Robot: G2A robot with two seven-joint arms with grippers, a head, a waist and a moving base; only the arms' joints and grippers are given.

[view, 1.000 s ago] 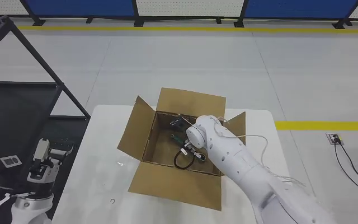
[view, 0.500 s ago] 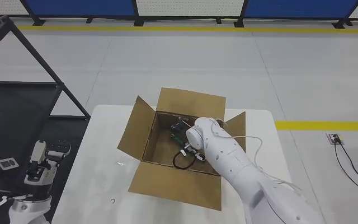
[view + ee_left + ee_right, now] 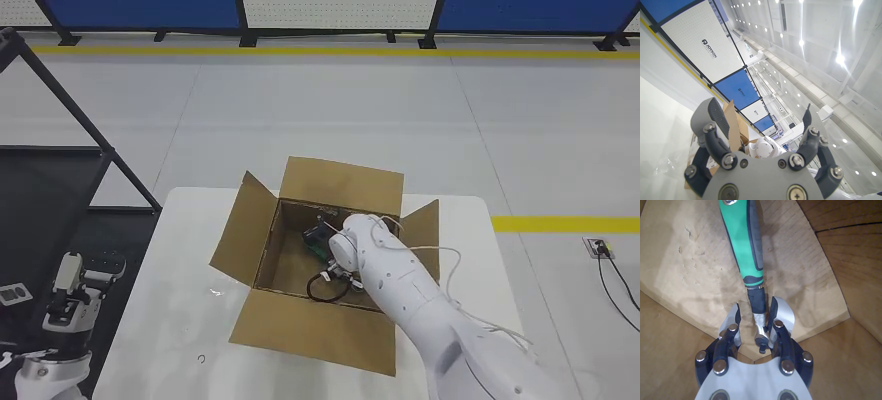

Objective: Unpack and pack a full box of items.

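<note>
An open cardboard box (image 3: 262,240) stands on the white table (image 3: 170,330). My right arm (image 3: 390,280) reaches down into it. Inside, a ratchet wrench (image 3: 743,237) with a green and grey handle lies on the box floor (image 3: 687,262). My right gripper (image 3: 755,303) is open and straddles the wrench's black neck and metal head; one pad (image 3: 772,311) is against the metal, the other stands off. The wrench's green handle (image 3: 316,236) and a black cable loop (image 3: 321,289) show beside the wrist. My left gripper (image 3: 761,106) is open and empty, off the table's left edge (image 3: 68,300).
The box flaps (image 3: 315,335) are spread outward on all sides. A small clear plastic scrap (image 3: 213,292) and a small ring (image 3: 201,360) lie on the table left of the box. A black metal frame (image 3: 70,100) stands at the far left.
The right wrist has pushed further into the box and the black cable loop has shifted slightly left. The left arm drew a little to the left early on, then held still.
</note>
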